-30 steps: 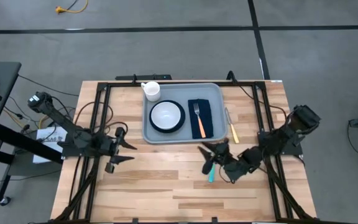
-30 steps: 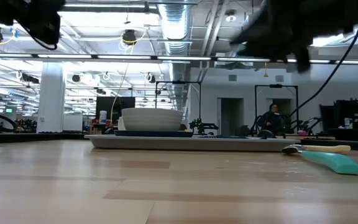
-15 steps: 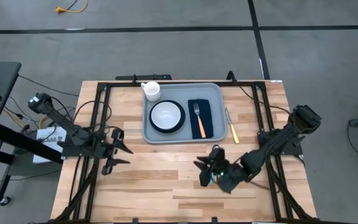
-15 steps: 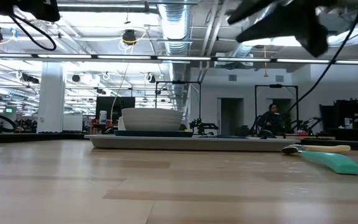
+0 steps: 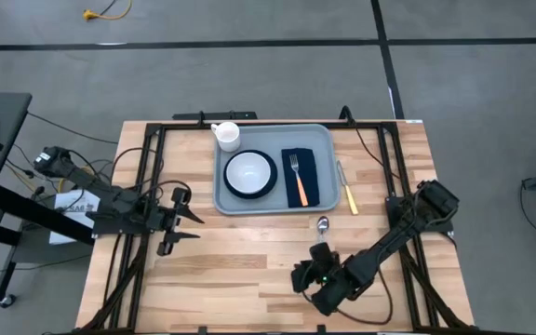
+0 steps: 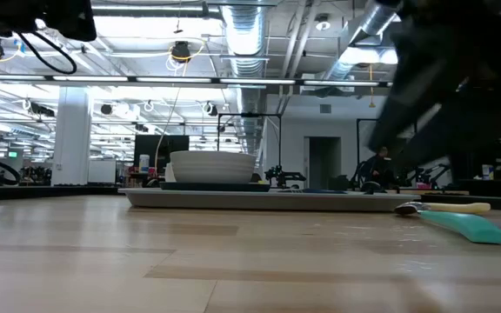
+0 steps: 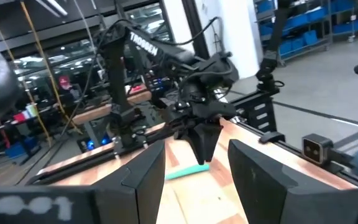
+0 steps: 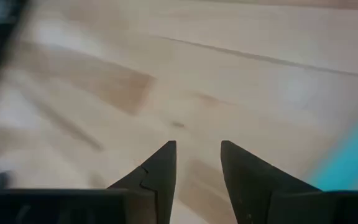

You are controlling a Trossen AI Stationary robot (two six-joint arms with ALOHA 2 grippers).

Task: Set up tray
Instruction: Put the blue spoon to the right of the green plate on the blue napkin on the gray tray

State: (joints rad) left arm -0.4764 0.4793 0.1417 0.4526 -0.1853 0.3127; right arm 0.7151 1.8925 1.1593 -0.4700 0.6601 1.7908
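Note:
The grey-blue tray (image 5: 273, 200) lies at the table's far middle and carries a white bowl on a dark plate (image 5: 250, 173), a white mug (image 5: 226, 136) and a navy napkin (image 5: 303, 166) with an orange-handled fork (image 5: 297, 182). A teal-handled spoon (image 5: 322, 233) lies on the wood near the tray's near right corner; the low view shows the spoon (image 6: 455, 223) flat on the table. My right gripper (image 5: 301, 276) hovers open just nearward of the spoon's handle, over bare wood (image 8: 197, 149). My left gripper (image 5: 186, 220) waits open left of the tray.
A yellow-handled knife (image 5: 346, 190) lies on the table right of the tray, parallel to its rim. Bare wood stretches across the near half of the table (image 5: 231, 279). Black frame rails run along both side edges. A person sits far off in the room (image 6: 381, 167).
My right gripper has travelled from above the spoon toward the table's near edge, staying open and off the table. The spoon has kept its place, and its bowl now shows uncovered.

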